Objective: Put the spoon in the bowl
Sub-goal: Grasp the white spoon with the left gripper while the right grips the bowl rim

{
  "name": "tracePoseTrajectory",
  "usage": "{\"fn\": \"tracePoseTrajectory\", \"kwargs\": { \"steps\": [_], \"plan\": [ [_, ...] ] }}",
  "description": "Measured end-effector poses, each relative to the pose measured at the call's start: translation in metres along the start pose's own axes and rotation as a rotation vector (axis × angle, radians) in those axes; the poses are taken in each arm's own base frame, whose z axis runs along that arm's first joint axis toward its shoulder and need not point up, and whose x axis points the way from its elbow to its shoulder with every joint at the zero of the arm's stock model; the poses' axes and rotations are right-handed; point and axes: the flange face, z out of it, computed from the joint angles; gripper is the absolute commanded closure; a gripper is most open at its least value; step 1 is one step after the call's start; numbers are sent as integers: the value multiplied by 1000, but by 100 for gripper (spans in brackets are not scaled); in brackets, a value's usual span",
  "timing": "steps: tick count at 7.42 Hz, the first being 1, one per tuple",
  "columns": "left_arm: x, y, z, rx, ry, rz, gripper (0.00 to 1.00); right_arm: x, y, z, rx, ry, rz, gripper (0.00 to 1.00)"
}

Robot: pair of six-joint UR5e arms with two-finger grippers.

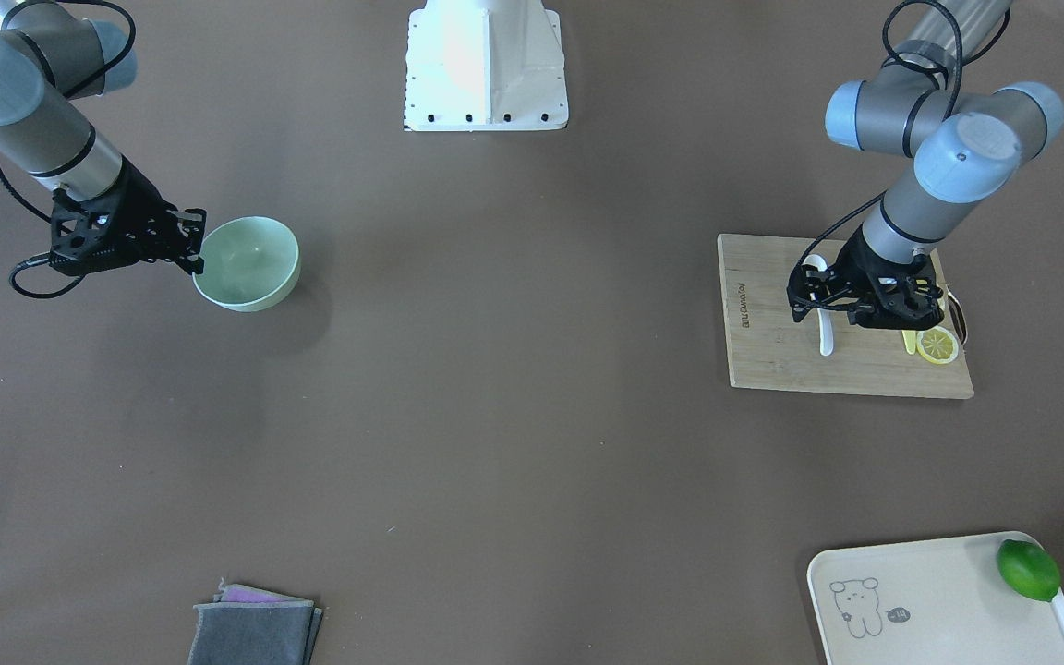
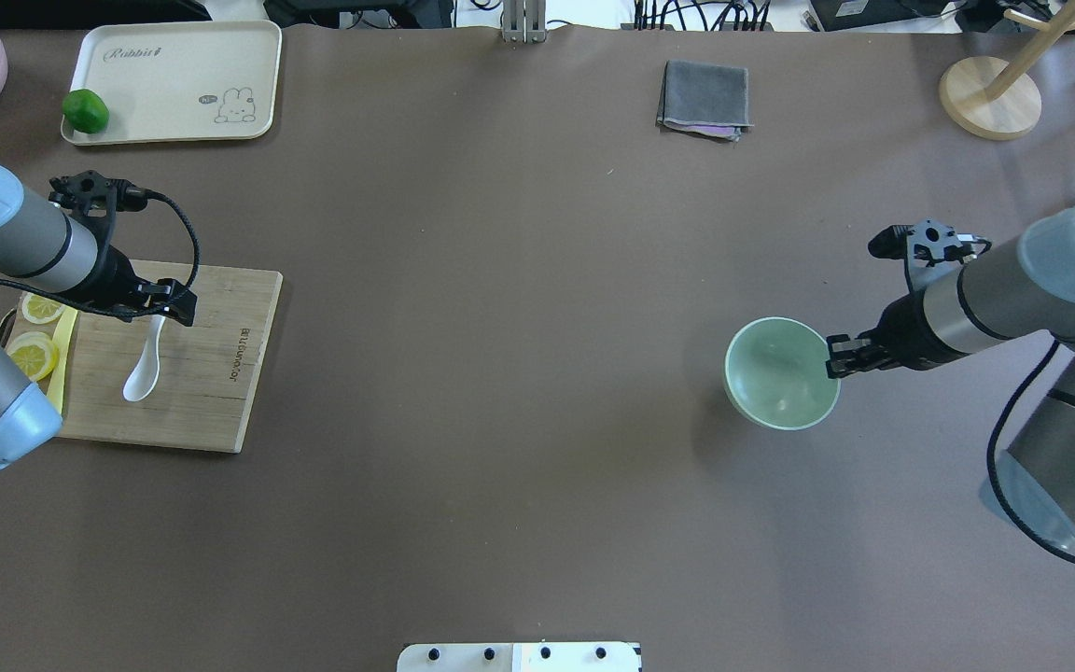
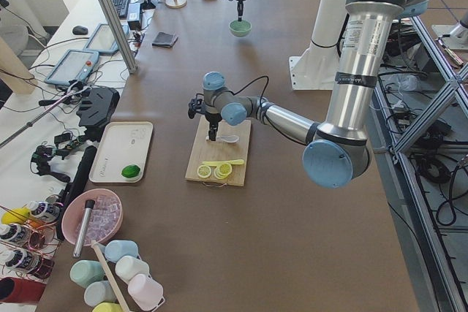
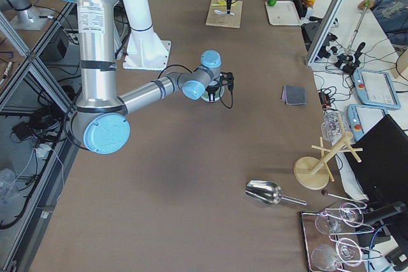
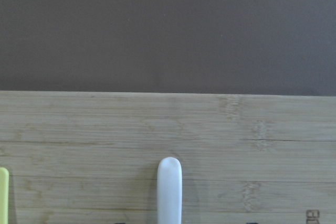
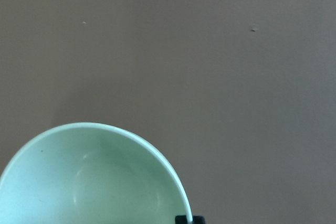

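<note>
The white spoon [image 2: 143,370] lies on a wooden cutting board [image 2: 211,373], scoop toward the robot. My left gripper [image 2: 164,313] is low over its handle, open, one finger on each side. The left wrist view shows the handle's end [image 5: 169,192] between them. In the front view the spoon [image 1: 826,340] pokes out under that gripper [image 1: 814,300]. The mint-green bowl [image 2: 775,373] is held upright just above the table's right side. My right gripper [image 2: 834,357] is shut on its rim. A fingertip [image 6: 189,219] sits on the rim in the right wrist view, over the bowl [image 6: 89,182].
Two lemon slices [image 2: 34,355] and a yellow knife [image 2: 66,345] lie on the board's left end. A cream tray [image 2: 174,84] with a lime [image 2: 86,110] is at the far left, a grey cloth [image 2: 704,98] at the far middle, and a wooden stand [image 2: 990,98] at the far right.
</note>
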Motion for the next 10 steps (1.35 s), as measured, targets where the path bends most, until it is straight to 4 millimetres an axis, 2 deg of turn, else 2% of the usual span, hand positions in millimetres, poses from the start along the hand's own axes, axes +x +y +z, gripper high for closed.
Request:
{"fn": "tracePoseTrajectory", "kwargs": {
  "steps": [1, 2, 3, 4, 7, 10],
  "plan": [
    [1, 1, 4, -4, -6, 0, 56, -47, -10, 0, -5, -17, 39, 100],
    [0, 2, 6, -7, -9, 1, 75, -89, -14, 1, -7, -25, 69, 100],
    [0, 3, 7, -9, -11, 2, 95, -123, -12, 7, -4, -26, 84, 100],
    [0, 3, 7, -9, -10, 3, 100, -148, -10, 18, 4, -21, 92, 100],
    [6, 2, 3, -8, 3, 5, 100, -198, -7, 55, 19, -2, 109, 100],
    [23, -3, -9, 9, 34, 18, 100, -226, -1, 73, 24, 0, 121, 100]
  ]
}}
